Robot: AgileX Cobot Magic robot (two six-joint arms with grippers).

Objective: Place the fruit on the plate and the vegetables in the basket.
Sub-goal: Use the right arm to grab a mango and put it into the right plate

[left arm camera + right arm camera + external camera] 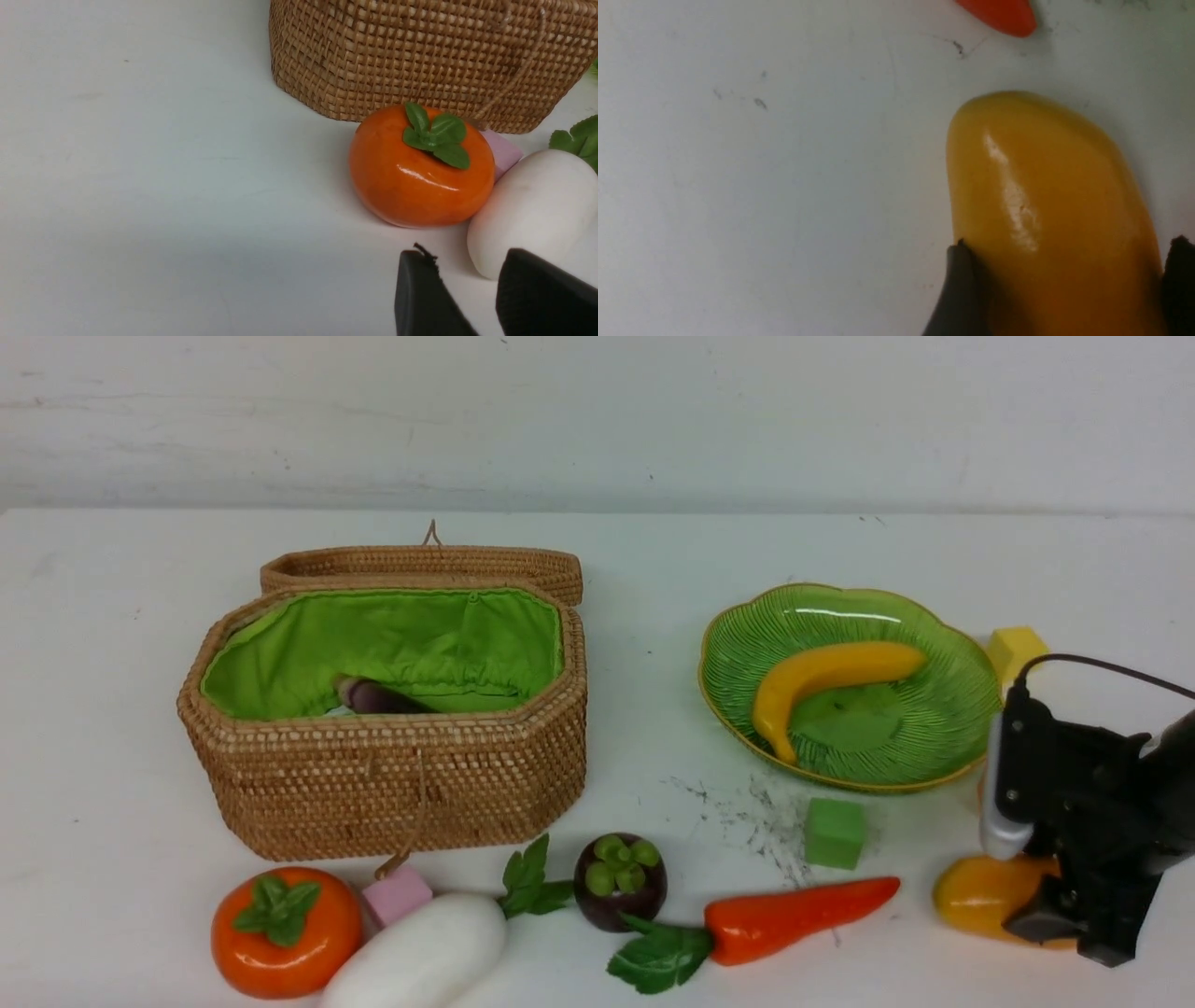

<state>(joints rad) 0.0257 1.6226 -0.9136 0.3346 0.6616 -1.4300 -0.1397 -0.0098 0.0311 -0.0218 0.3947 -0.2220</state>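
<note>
Mango [1041, 186] lying left-right, right hand [1069, 242] astride

worktop [112, 728]: white and matt, reaching back to the wall.
wall [597, 420]: pale, faintly streaked.
yellow cube [1018, 649]: foam, far right, partly hidden.
green cube [834, 833]: foam, right of centre, nearer the front than the yellow cube and well apart from it.
pink cube [398, 894]: foam, front left, partly hidden.
scuffs [747, 807]: dark speckled marks just left of the green cube.

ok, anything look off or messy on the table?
Dark scuff marks smear the table between the plate and the carrot, beside the green cube. Looks like grime, not a spill. Nothing tipped or broken.
</note>
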